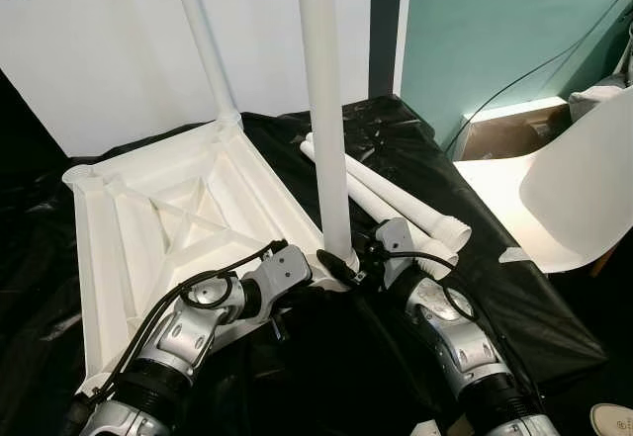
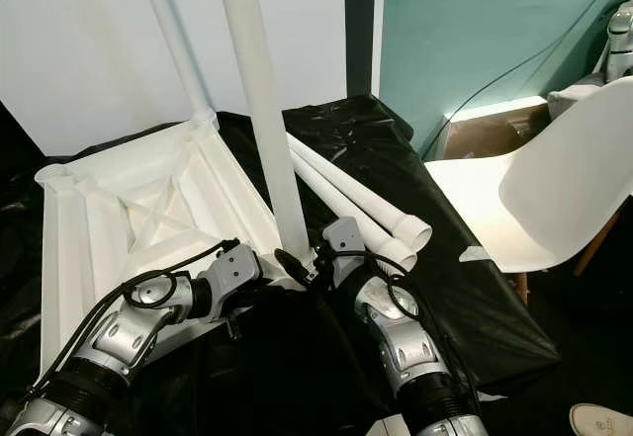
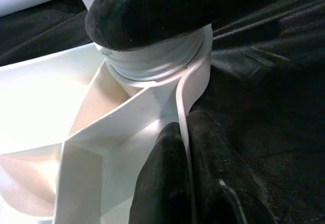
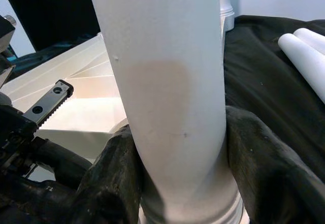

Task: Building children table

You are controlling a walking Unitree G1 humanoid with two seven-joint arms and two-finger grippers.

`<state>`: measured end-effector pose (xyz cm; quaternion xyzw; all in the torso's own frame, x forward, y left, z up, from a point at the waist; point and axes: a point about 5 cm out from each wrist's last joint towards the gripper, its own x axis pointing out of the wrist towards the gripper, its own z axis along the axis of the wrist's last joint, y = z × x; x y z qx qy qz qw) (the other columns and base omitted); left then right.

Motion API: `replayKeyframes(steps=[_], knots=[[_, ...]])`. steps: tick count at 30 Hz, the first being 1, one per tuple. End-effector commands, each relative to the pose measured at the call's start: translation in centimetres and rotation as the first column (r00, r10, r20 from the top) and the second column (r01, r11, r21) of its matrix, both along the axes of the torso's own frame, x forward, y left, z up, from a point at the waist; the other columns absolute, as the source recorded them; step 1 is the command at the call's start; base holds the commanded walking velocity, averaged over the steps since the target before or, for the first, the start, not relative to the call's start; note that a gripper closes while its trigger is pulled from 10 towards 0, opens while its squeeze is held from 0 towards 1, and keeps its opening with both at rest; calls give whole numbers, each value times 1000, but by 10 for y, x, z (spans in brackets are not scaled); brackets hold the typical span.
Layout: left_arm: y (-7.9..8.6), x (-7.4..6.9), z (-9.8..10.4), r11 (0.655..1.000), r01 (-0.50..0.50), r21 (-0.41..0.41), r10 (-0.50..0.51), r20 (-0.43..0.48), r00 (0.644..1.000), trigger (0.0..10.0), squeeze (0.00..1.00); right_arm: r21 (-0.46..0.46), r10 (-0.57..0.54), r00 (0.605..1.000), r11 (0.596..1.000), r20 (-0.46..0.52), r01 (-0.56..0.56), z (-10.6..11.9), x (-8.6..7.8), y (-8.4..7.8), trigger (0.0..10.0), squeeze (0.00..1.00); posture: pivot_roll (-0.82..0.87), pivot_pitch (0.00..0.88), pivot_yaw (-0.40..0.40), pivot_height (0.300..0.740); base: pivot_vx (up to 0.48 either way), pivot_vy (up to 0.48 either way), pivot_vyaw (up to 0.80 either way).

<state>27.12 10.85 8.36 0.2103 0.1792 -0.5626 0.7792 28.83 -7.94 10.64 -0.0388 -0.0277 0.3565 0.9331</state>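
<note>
White plastic tabletop (image 1: 148, 228), upside down on a black sheet (image 1: 396, 149), ribbed underside up; its near left corner is hidden behind the left arm. Two legs stand upright in corner sockets: a far leg (image 1: 203, 41) at the far corner and a near leg (image 1: 324, 110) at the near right corner, both cut off by the top of the picture. Two loose legs (image 1: 396, 199) lie side by side on the sheet, just right of the near leg, flared ends toward the near right. Right gripper (image 4: 177, 183): closed around the base of the near leg, one black finger (image 4: 264, 168) on each side, touching it just above the socket. Left gripper (image 3: 185, 183): pinched narrow on the thin rim of the tabletop at that same corner, the wall sandwiched between its fingers (image 3: 162, 183), directly below the socket; the socket collar is partly hidden by the right gripper's dark finger. White chair (image 2: 524, 199) to the right of the sheet, partly cut off. Shoe tip (image 1: 613, 421) at the near right edge, hard to make out.
</note>
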Motion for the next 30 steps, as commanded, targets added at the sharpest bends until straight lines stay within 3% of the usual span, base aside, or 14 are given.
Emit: replayKeyframes(steps=[1,3,4,5,6,7,10,12,16,17,18,24,30], knots=[[-8,-40,-50,993,115,38,-102,-253,962,10000,0,-33,-38,999,999,-10,38,0,8,-11,10000,1000,88,0,36,740,0,0,0],[-8,-40,-50,993,114,39,-101,-253,962,10000,0,-55,20,1000,998,-19,-21,-2,8,-12,10000,1000,88,0,36,740,0,0,0],[-7,-40,-51,992,116,41,-102,-252,962,10000,0,-140,145,989,979,-26,-147,-2,10,-21,10000,1000,84,0,39,740,0,0,0],[-7,-40,-51,992,116,41,-102,-252,962,10000,0,-140,145,989,979,-26,-147,-2,10,-21,10000,1000,84,0,39,740,0,0,0],[-7,-40,-51,992,117,42,-103,-251,962,10000,0,-170,170,985,971,-23,-171,-2,12,-24,10000,314,81,0,42,740,0,0,0],[-7,-39,-50,992,119,43,-104,-250,963,10000,0,-201,193,981,961,-14,-192,0,16,-28,10000,0,78,0,44,740,0,0,0],[-7,-38,-50,992,120,44,-105,-249,963,10000,0,-221,217,976,951,-19,-215,2,19,-32,10000,0,78,0,44,740,0,0,0],[-8,-38,-50,992,122,43,-108,-247,963,10000,0,-285,279,960,919,-19,-273,9,25,-39,10000,0,78,0,46,740,0,0,0],[-8,-37,-50,992,122,42,-108,-245,963,10000,0,-326,331,943,887,-46,-327,12,29,-44,10000,0,77,0,46,740,0,0,0],[-8,-37,-50,992,122,42,-108,-245,963,10000,0,-340,355,933,871,-65,-355,12,30,-46,2392,0,77,0,46,740,0,0,0],[-8,-38,-50,992,120,42,-107,-246,963,10000,0,-351,374,923,856,-88,-380,11,30,-48,0,0,77,0,46,740,0,0,0],[-9,-38,-50,992,117,40,-104,-247,964,10000,0,-372,408,903,824,-133,-428,10,32,-53,0,0,77,0,46,740,0,0,0],[-9,-39,-51,993,115,38,-102,-247,963,10000,0,-320,361,926,869,-107,-376,10,34,-48,0,0,86,0,37,740,0,0,0]])
